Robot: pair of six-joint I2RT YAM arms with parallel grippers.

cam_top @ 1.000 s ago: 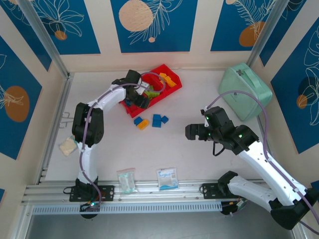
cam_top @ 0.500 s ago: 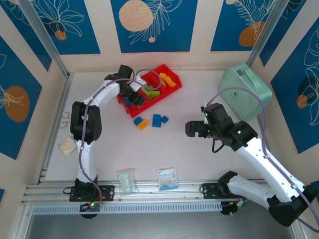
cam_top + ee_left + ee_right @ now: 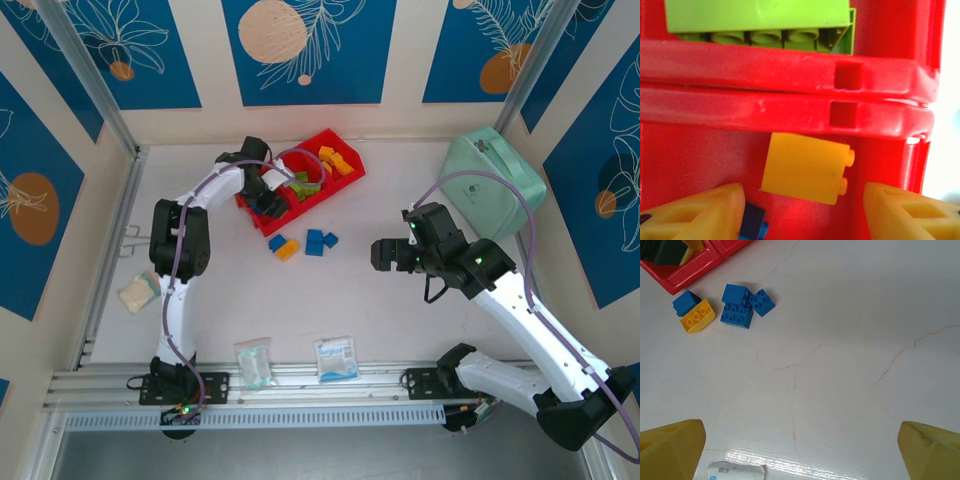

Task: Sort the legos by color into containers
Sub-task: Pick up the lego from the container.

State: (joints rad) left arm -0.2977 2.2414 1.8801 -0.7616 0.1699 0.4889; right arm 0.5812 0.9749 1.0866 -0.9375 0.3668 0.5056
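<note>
The left arm reaches far across the desk [image 3: 380, 330]. Its tool [image 3: 268, 198] sits low in the tray's [image 3: 320, 196] near-left bin, jaws apart on either side of a yellow brick [image 3: 807, 167] that lies on the bin floor, touching neither finger. A blue brick [image 3: 754, 224] is half hidden behind one finger. Past the divider lies a green brick [image 3: 760, 20], cut off at the frame edge. The right tool [image 3: 382, 257] hovers open over bare desk with wide room around it. Blue bricks [image 3: 742, 307] and a curved yellow brick [image 3: 696, 317] lie just beside the tray.

Red tray [image 3: 790, 95], yellow lego [image 3: 805, 167], lime green lego [image 3: 757, 15], blue legos [image 3: 737, 307], mint green case [image 3: 492, 180], blue leaf-patterned wall panels [image 3: 300, 50]
</note>
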